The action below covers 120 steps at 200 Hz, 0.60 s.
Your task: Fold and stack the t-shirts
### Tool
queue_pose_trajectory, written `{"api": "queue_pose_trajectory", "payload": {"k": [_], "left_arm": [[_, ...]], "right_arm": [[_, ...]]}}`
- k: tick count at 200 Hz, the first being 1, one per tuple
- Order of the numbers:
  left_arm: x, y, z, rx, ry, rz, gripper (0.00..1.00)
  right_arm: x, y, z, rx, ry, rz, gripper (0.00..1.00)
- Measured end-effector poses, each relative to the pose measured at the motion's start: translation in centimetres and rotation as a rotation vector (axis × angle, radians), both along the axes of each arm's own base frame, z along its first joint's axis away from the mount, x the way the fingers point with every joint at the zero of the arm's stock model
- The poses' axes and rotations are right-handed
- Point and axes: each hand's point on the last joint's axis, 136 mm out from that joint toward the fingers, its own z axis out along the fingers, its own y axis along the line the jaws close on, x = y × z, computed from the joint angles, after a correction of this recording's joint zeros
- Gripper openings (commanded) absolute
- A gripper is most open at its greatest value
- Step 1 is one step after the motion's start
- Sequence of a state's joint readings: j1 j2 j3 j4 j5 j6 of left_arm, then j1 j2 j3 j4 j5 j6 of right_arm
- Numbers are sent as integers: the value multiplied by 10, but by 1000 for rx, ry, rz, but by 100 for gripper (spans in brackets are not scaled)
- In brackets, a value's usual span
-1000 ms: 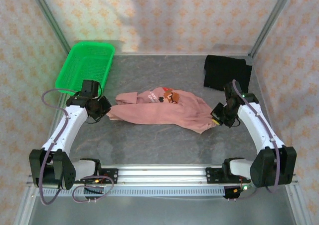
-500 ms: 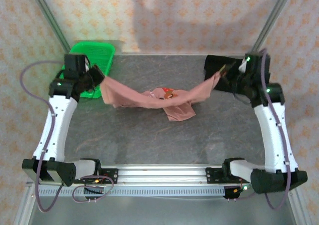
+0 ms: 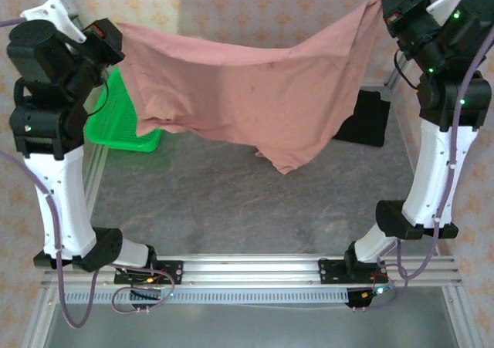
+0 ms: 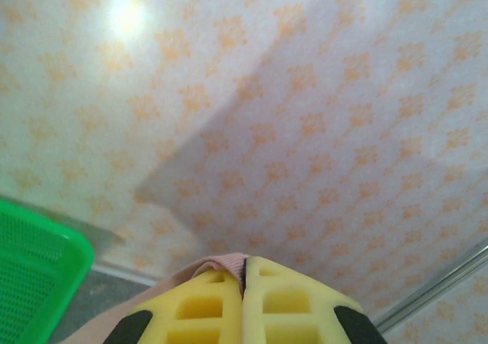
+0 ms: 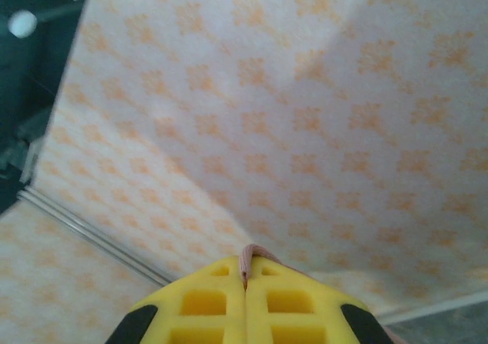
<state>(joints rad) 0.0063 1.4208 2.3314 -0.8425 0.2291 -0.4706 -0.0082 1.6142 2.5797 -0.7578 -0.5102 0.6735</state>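
Left gripper (image 3: 120, 41), right gripper (image 3: 384, 10) at opposite corners of pink t-shirt (image 3: 247, 93)

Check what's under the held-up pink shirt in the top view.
Bare grey table, part of the green mesh basket on the left and part of the black t-shirt on the right. The pink t-shirt covers more of both, and the table's far edge.

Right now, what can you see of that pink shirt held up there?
The pink shirt is soft dusty-salmon cloth, plain on the side showing. It hangs spread and sagging in the air, the left gripper shut on one top corner, the right gripper on the other. Its lower edge droops to a point above the table.
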Motion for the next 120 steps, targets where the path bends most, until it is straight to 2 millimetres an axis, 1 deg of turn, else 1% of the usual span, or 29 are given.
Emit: {"api": "queue_pose_trajectory", "payload": {"k": [24, 38, 54, 83, 97, 120], "left_arm": [[-23, 1, 12, 29, -40, 6, 0], [-36, 1, 19, 44, -65, 6, 0], [-53, 1, 27, 55, -95, 8, 0], [-83, 1, 41, 53, -154, 13, 0], [-96, 1, 45, 49, -175, 12, 0], [-107, 0, 46, 27, -193, 7, 0]], "right_arm": [[-20, -10, 15, 42, -37, -14, 0], [-37, -13, 26, 51, -69, -24, 0], [-63, -15, 40, 50, -120, -40, 0], [-126, -16, 69, 52, -238, -67, 0], [-149, -16, 80, 53, -287, -74, 0], [-178, -17, 92, 55, -353, -87, 0]]}}
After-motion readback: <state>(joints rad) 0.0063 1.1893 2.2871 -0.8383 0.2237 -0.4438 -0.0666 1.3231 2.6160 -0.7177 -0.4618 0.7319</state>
